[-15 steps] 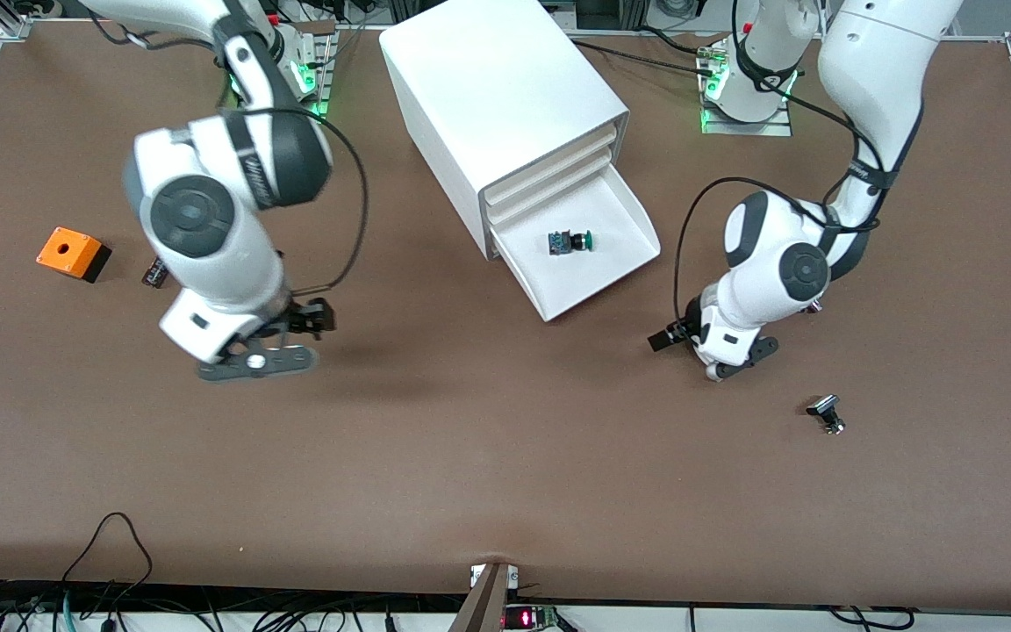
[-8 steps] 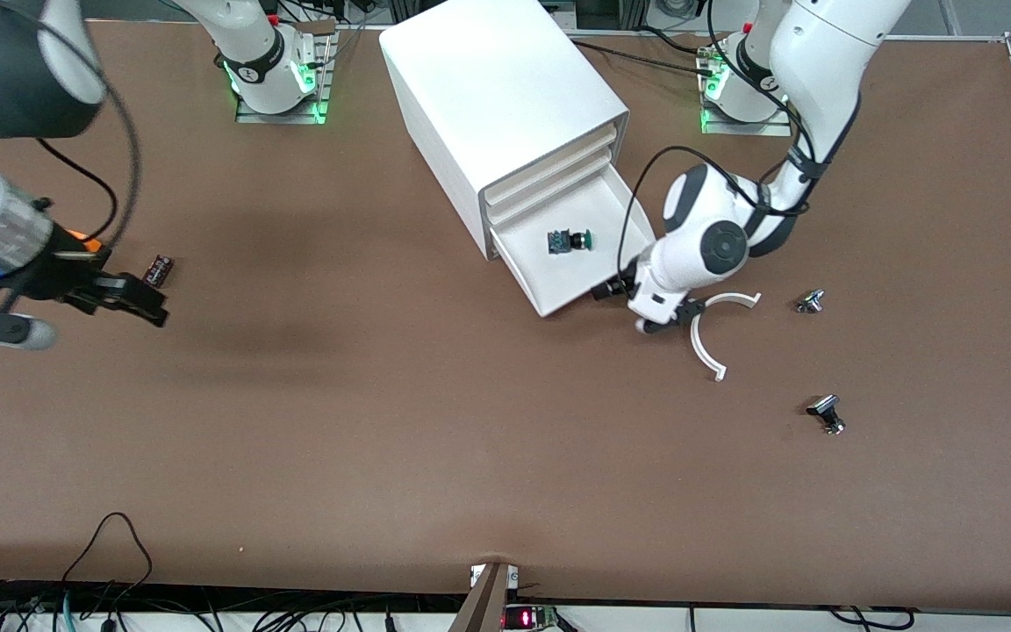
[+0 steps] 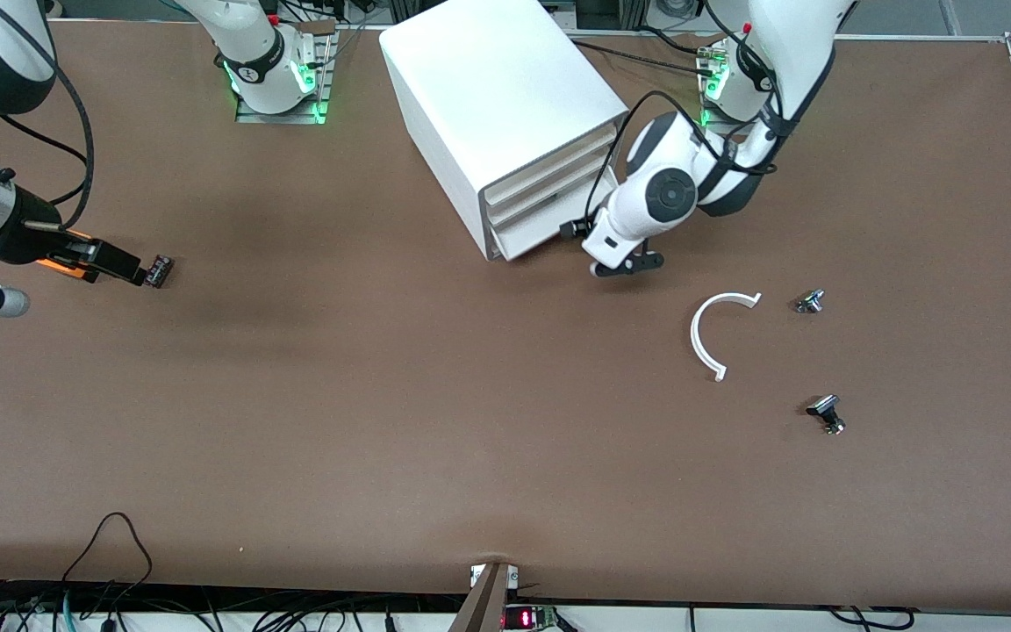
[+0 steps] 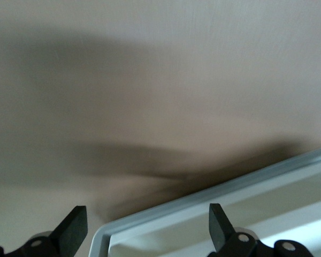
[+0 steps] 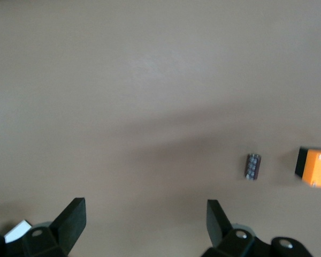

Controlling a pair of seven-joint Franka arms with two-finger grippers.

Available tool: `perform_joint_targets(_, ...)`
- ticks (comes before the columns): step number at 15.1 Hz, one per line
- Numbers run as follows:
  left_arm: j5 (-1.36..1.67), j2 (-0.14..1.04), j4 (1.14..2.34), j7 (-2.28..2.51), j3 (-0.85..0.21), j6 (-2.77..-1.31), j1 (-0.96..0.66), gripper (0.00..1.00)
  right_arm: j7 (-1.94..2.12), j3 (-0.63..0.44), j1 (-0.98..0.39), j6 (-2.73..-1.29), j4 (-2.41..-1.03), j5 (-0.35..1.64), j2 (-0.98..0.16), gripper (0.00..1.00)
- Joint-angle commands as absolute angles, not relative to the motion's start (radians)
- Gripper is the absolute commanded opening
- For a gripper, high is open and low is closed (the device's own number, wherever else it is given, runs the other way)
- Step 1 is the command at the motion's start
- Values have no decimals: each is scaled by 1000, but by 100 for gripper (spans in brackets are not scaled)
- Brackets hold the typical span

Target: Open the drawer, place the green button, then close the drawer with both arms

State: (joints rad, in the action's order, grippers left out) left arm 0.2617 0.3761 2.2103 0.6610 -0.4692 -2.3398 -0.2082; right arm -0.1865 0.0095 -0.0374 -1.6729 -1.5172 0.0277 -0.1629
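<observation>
The white cabinet (image 3: 505, 96) stands at the table's middle, close to the robots' bases. Its lowest drawer (image 3: 530, 232) is still partly open, its front sticking out past the cream fronts above. The button is hidden. My left gripper (image 3: 577, 232) is open right at the drawer's front, at the corner toward the left arm's end. In the left wrist view the left gripper (image 4: 145, 225) straddles the drawer's pale lip (image 4: 203, 206). My right gripper (image 3: 124, 263) is open and empty, high over the table at the right arm's end; it also shows in the right wrist view (image 5: 144, 219).
An orange box (image 5: 316, 167) and a small dark part (image 3: 157, 270) lie by the right gripper. A white curved piece (image 3: 746, 300) and two silver-and-black knobs (image 3: 810, 301) (image 3: 826, 412) lie toward the left arm's end, nearer the front camera than the cabinet.
The left gripper moved against the open drawer and pushed it partway in; the button went out of sight. The right arm swung away to the table's right-arm end.
</observation>
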Motion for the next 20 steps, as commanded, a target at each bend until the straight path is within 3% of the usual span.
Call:
perform_joint_targets(1,291,350,2269,649,-466,-2333,-255,100,175,-70,-37,-1736,-1560,38,-143,100)
perform_joint_targets(4,291,348,2267,647,-468,-2316,-262,100,135,-80,-44,-1686,-1559,29,-130,100)
perform_joint_targets(7,282,328,2253,646,-465,-2322,-232,100,-174,-80,-69,-1631,-1583,29,-95,100)
perform_joint_targets(15,278,143,2131,631,-411,-2416,112,100,-2,-109,-67,-1598,-1605,25,-71,100)
perform_joint_targets(17,278,103,2067,496,-341,-2312,123,100,-2,-106,-67,-1595,-1621,23,-52,100)
perform_joint_targets(20,276,46,1898,289,-198,-2006,123,100,-2,-103,-69,-1609,-1689,23,0,100)
